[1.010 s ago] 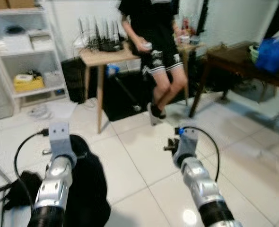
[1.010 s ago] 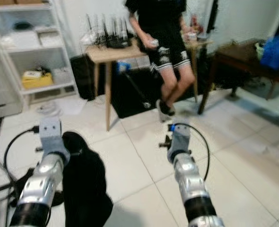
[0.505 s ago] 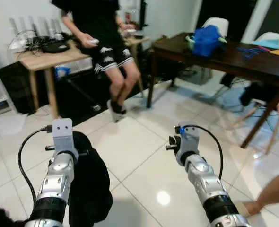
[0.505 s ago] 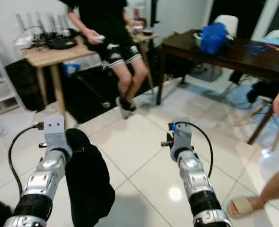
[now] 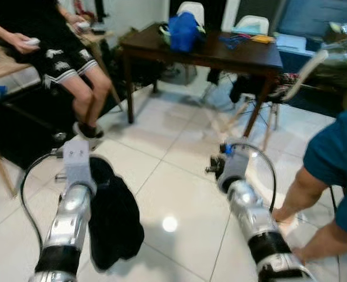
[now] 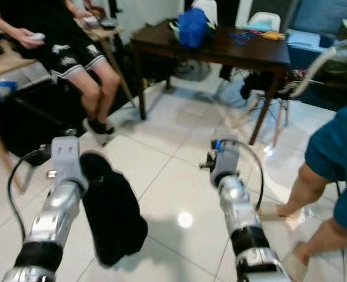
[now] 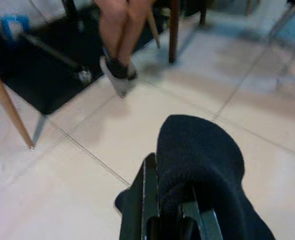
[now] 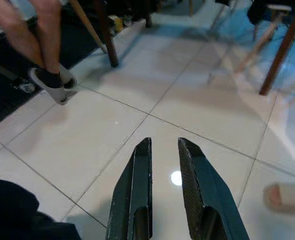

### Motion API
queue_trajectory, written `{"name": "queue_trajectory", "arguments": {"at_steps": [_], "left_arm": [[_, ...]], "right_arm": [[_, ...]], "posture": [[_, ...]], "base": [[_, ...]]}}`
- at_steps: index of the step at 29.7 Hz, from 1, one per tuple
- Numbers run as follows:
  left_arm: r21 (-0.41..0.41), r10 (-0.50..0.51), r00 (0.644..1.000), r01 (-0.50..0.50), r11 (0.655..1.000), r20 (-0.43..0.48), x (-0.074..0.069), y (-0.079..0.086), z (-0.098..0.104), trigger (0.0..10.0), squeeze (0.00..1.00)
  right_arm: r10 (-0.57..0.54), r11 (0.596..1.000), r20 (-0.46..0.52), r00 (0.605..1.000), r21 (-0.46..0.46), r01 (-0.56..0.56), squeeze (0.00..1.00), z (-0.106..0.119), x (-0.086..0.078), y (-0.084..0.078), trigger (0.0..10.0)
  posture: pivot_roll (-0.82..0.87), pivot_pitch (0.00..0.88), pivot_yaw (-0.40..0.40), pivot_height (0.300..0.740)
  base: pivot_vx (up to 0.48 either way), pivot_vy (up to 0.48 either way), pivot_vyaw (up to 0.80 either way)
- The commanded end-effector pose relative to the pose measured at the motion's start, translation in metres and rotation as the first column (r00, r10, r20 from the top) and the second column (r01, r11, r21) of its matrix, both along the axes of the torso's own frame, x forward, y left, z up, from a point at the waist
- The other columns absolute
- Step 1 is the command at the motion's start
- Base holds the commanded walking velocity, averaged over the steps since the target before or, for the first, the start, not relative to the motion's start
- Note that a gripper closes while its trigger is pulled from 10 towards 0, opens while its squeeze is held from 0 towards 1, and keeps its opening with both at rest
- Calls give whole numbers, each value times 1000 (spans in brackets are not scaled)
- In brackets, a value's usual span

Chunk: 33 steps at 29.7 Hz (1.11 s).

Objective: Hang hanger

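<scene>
A black garment (image 5: 114, 217) hangs in a bunch from my left gripper (image 7: 167, 192), which is raised at lower left above the tiled floor. In the left wrist view the dark knit cloth (image 7: 197, 150) lies over the fingers (image 7: 148, 190), which stand close together on it. No hanger can be made out under the cloth. My right gripper (image 8: 165, 145) is held out at centre right, its fingers (image 8: 142, 185) a little apart with only floor between them. From the head, the right gripper (image 5: 213, 170) sits about level with the left one.
A dark wooden table (image 5: 220, 50) with a blue bag (image 5: 182, 29) stands ahead, pale chairs (image 5: 303, 70) beside it. One person in black shorts (image 5: 73, 64) sits at far left. Another person in teal (image 5: 332, 170) stands close at right. White tiled floor (image 5: 179, 194) lies between.
The whole picture has swung to the right: the shelf left the view, the light table is now at the left edge, the dark table moved to the centre and the person in teal came in. Both arms keep their pose, garment still held.
</scene>
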<state>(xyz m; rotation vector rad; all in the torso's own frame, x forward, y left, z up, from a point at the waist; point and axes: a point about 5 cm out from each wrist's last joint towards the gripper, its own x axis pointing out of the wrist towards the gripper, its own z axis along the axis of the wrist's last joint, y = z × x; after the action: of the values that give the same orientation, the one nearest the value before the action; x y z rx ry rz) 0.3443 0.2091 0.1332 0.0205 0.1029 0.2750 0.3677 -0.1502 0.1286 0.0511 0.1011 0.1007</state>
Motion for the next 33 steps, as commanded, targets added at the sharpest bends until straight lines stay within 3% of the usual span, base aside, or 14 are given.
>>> {"name": "queue_trajectory", "arguments": {"at_steps": [1, 10, 11, 13, 14, 15, 19, 23, 26, 29, 31, 33], "left_arm": [[2, -20, 999, 20, 1000, 37, 5, -5, 11, 10000, 0], [3, -55, 997, 55, 998, 50, 11, -15, 17, 10000, 0], [-8, -69, 996, 70, 998, 58, 10, -16, 18, 10000, 0], [5, -63, 997, 63, 998, 40, 10, -16, 15, 10000, 0], [5, -63, 997, 63, 998, 40, 10, -16, 15, 10000, 0], [-9, -68, 997, 68, 998, 32, 5, -16, 12, 10000, 0], [-43, -50, 999, 51, 998, 12, 0, -15, 5, 10000, 0], [6, -43, 999, 43, 999, 26, -5, -13, 2, 10000, 0], [-46, 7, 1000, -5, 999, 29, -9, -6, 3, 10000, 0], [-18, -8, 999, 9, 1000, 33, -7, -6, 5, 10000, 0], [-13, -3, 999, 4, 1000, 43, -5, -4, 7, 10000, 0], [11, 9, 999, -10, 1000, 42, -2, 0, 9, 10000, 0]], "right_arm": [[-11, 1000, 14, 1000, 11, 11, 0, 3, 1, 0, 10000], [-32, 999, 13, 999, 35, 32, 0, 4, 3, 5, 10000], [-26, 999, 23, 999, 35, 25, 0, 6, 3, 6, 10000], [-33, 999, 17, 999, 26, 32, 0, 5, 3, 3, 10000], [-33, 999, 17, 999, 26, 32, 0, 5, 3, 3, 10000], [-33, 999, 20, 999, 34, 32, 0, 6, 1, 2, 10000], [-48, 998, 8, 999, 48, 48, 0, 2, -3, 2, 10000], [-31, 999, -7, 999, 42, 32, 0, -9, -9, 11, 10000], [-30, 996, -35, 999, 80, 32, 0, -16, -13, 17, 10000], [27, 998, -32, 999, 62, -25, 0, -14, -10, 26, 10000], [70, 997, -19, 997, 36, -70, 0, -8, -3, 27, 10000], [99, 995, -20, 995, 16, -99, 0, 0, 6, 26, 10000]], "posture": [[26, 164, -9, 740], [23, 175, -5, 740], [15, 127, -2, 740], [16, 208, -5, 740], [16, 208, -5, 740], [6, 156, -6, 740], [10, 184, -8, 740], [34, 134, -29, 740], [33, 95, -35, 740], [38, 76, -33, 740], [40, 126, -35, 740], [42, 78, -24, 740]], "base": [[0, 0, -800], [0, 0, -800], [0, 0, -800], [0, 0, -800], [0, 0, -800], [0, 0, -800], [0, 0, -800], [0, 0, -800], [0, 0, -800], [0, 0, -800], [0, 0, -800], [0, 0, -800]]}}
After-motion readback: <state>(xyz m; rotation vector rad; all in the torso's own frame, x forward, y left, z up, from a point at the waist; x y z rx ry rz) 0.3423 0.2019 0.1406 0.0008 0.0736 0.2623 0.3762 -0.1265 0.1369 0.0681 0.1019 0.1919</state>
